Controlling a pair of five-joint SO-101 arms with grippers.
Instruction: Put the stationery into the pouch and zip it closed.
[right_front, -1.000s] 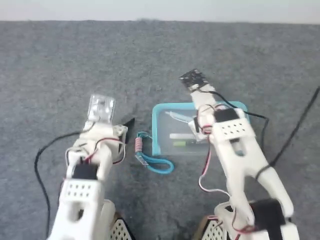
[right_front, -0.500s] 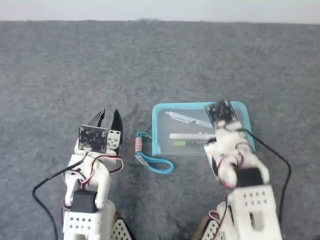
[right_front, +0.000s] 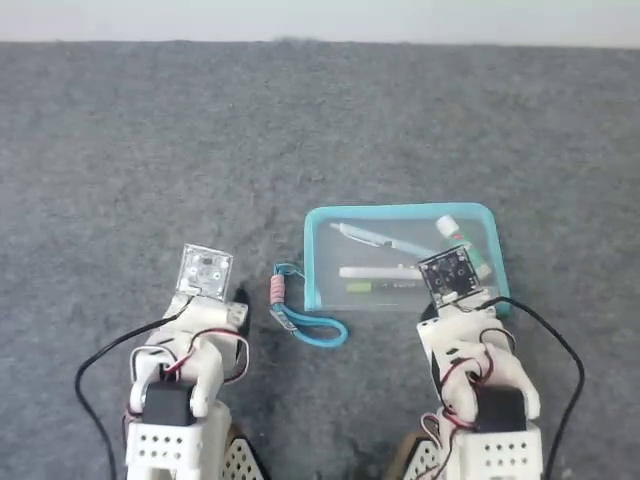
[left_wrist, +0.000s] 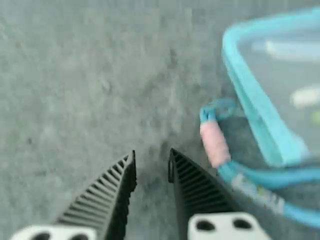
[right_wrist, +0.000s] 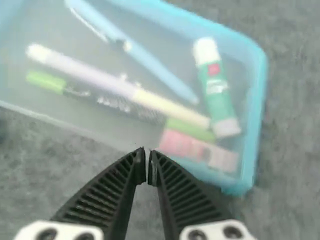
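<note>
the pouch (right_front: 400, 209) lies centre-right in the high view, flat on the grey mat (right_front: 150, 130). its long axis runs left to right across the frame. through its clear face show a blue pen (right_front: 375, 238), a pale marker (right_front: 375, 271) and a glue stick (right_wrist: 215, 87), so the stationery looks to be inside already.

from the pouch's left end a teal strap (right_front: 315, 328) loops out toward the lower left, and it carries a pink tag (right_front: 277, 290).

the left gripper (left_wrist: 151, 159) sits in the lower left of the high view, just left of that tag and apart from it. its jaws stand a narrow gap apart and hold nothing. the right gripper (right_wrist: 145, 159) hangs at the pouch's lower edge toward its right end, its jaws closed tip to tip with nothing between them.

what is left is probably the zip. whether it is already drawn shut cannot be told, since the teal rim looks the same all round.

if a pull is still needed, it would run along the long axis. the left arm is the nearer one to the strap end. the right arm is well placed to pin the pouch's body down.
</note>
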